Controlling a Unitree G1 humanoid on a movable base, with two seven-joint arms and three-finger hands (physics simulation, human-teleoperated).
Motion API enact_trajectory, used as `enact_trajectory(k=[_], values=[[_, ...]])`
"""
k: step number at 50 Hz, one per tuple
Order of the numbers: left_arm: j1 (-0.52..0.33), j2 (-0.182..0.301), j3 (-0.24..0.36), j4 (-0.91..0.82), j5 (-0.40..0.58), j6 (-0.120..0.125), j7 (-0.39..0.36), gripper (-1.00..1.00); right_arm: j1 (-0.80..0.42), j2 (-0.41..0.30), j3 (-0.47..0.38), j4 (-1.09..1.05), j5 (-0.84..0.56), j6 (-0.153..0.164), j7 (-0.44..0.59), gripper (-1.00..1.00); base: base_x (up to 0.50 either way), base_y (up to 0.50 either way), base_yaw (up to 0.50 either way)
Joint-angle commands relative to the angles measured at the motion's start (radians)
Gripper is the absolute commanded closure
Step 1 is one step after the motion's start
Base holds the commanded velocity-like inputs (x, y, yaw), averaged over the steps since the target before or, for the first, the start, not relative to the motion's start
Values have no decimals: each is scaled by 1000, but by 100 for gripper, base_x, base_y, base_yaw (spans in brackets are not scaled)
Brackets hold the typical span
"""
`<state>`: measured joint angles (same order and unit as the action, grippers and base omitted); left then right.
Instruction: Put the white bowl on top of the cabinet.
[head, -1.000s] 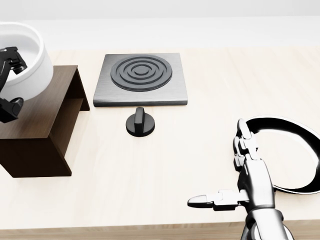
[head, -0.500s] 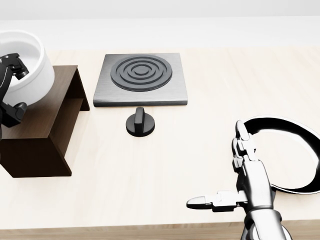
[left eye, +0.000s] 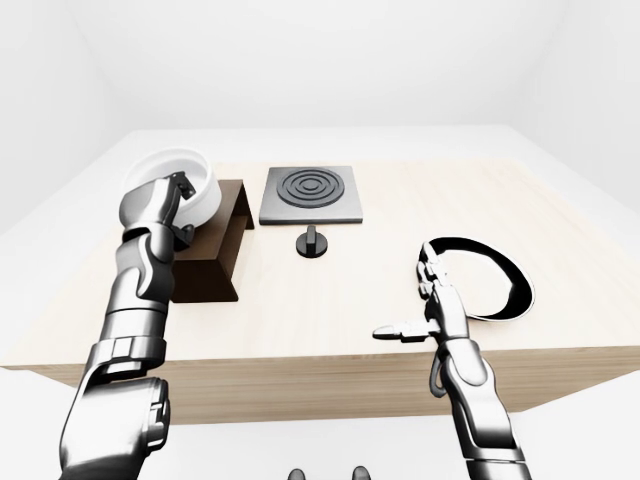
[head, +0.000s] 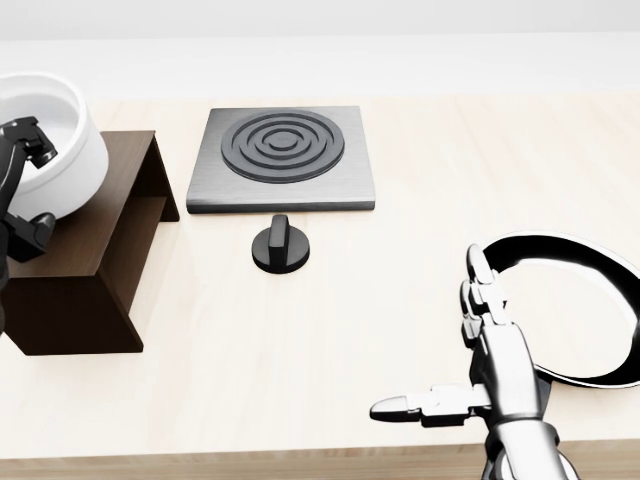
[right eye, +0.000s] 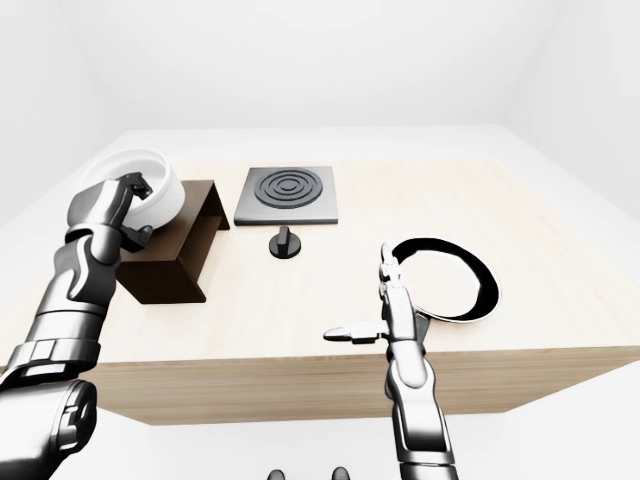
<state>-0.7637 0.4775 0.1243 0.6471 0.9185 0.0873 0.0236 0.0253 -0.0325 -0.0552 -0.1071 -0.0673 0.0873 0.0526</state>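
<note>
The white bowl (head: 62, 140) sits at the left edge of the head view, low over the top of the dark brown cabinet (head: 95, 265); I cannot tell if it touches. My left hand (head: 33, 186) is shut on the bowl's near wall, one finger inside the rim and the others under it. My right hand (head: 432, 338) hovers open and empty over the table near the bottom right, fingers straight and thumb pointing left, far from the bowl.
A grey burner plate (head: 283, 155) with rings lies right of the cabinet, a black knob (head: 281, 245) just below it. A black-rimmed plate (head: 590, 270) lies beside my right hand. The light wooden table (head: 300, 340) ends at the bottom edge.
The bowl and my left hand have come down slightly toward the cabinet top. My right hand has drifted a little lower and left.
</note>
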Motion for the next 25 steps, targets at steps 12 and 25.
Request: enact_trajectory(k=[12, 25], values=[[-16, 3, 6, 17, 6, 0, 71, 100, 5, 2, 9, 11, -11, 0, 0, -100, 0, 0, 0], [-30, -2, -1, 60, -10, 0, 100, 100, 5, 3, 10, 8, -13, 0, 1, -100, 0, 0, 0]])
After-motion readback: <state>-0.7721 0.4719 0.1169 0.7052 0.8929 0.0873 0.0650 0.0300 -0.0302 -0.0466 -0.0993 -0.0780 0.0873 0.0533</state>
